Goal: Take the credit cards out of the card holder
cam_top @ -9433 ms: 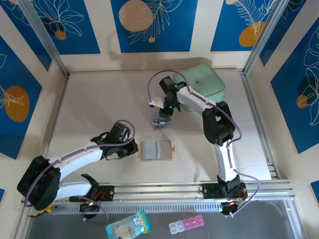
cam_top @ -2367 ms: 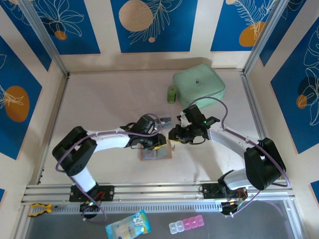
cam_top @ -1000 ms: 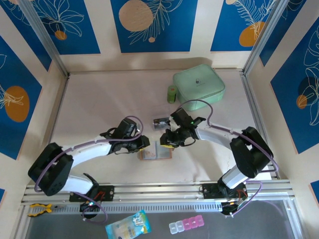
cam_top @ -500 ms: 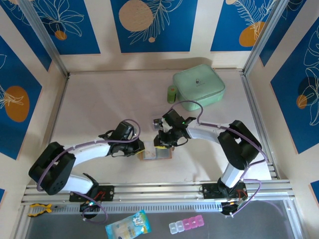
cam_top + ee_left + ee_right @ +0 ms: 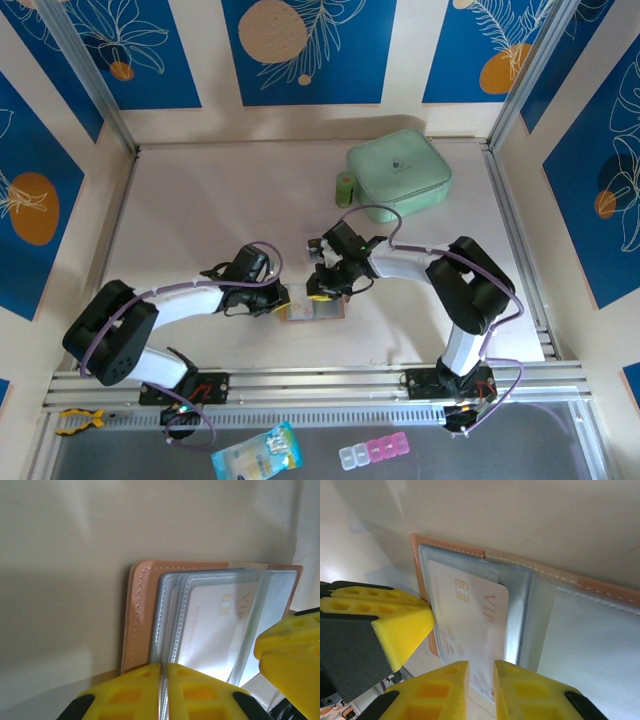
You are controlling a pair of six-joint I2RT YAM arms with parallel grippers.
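Observation:
The tan card holder (image 5: 316, 309) lies spread open on the table. In the left wrist view its brown edge (image 5: 137, 615) and clear grey-blue pockets show, with a pale card marked VIP (image 5: 220, 622) inside. My left gripper (image 5: 164, 682) is nearly shut around a thin pocket leaf at the holder's left side (image 5: 283, 300). My right gripper (image 5: 322, 290) hovers over the holder's middle, its yellow fingers (image 5: 481, 682) a narrow gap apart just above the VIP card (image 5: 470, 612), whose right edge sticks out of the pocket. Another card (image 5: 315, 243) lies on the table behind the right gripper.
A mint-green zip pouch (image 5: 399, 168) sits at the back right with a small green bottle (image 5: 344, 188) beside it. A light-blue packet (image 5: 256, 452) and a pill box (image 5: 373, 452) lie in front of the rail. Aluminium posts frame the table's sides.
My right gripper has moved left and down onto the open holder. The left gripper has slid a little right at the holder's left edge and opened slightly around a pocket leaf.

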